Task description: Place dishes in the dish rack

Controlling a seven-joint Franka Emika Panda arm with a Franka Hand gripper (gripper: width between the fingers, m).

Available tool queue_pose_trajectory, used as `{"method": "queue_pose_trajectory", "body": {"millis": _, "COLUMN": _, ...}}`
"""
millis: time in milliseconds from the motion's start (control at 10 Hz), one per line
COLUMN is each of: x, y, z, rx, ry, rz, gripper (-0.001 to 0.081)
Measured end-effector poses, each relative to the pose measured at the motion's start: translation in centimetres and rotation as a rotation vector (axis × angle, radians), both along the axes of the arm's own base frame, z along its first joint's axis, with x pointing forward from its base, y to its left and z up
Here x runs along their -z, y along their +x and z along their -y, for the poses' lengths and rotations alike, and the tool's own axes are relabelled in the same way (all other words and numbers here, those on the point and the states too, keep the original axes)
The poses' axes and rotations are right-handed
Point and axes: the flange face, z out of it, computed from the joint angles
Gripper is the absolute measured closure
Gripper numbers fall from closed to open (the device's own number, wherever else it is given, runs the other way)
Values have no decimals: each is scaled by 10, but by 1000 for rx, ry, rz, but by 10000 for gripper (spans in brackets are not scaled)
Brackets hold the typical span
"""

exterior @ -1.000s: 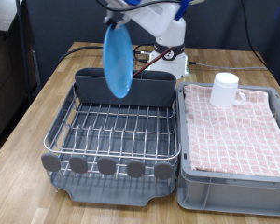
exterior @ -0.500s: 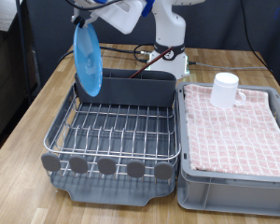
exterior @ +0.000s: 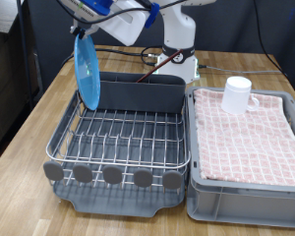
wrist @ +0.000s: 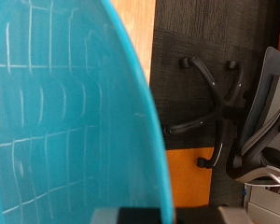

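My gripper (exterior: 82, 30) is shut on the top edge of the round light-blue plate (exterior: 87, 71). It holds the plate upright on edge, hanging over the end of the dish rack (exterior: 120, 140) at the exterior view's left, beside the tall grey caddy (exterior: 140, 92). The plate's lower edge is just above the wire grid. In the wrist view the plate (wrist: 65, 112) fills most of the picture. The white mug (exterior: 236, 93) stands upside down on the pink checked cloth (exterior: 248, 136). A thin wooden handle sticks up out of the caddy.
The grey cloth-lined bin (exterior: 241, 202) sits right of the rack on the wooden table (exterior: 39, 108). The robot's base (exterior: 177, 61) and cables stand behind the caddy. An office chair (wrist: 229, 103) on dark floor shows past the plate in the wrist view.
The gripper has carried the plate from above the caddy's middle to the exterior view's left and lowered it towards the left end of the rack. The mug has not moved.
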Motion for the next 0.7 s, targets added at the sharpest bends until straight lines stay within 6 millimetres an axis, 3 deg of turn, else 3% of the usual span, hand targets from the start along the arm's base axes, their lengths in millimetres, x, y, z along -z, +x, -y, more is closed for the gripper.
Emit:
{"method": "queue_pose_trajectory", "body": {"millis": 400, "x": 8, "y": 2, "z": -1, "rx": -8, "ry": -5, "rz": -12, "gripper": 784}}
{"method": "queue_pose_trajectory", "body": {"millis": 700, "x": 31, "y": 5, "z": -1, "rx": -26, "ry": -9, "rz": -14, "gripper": 785}}
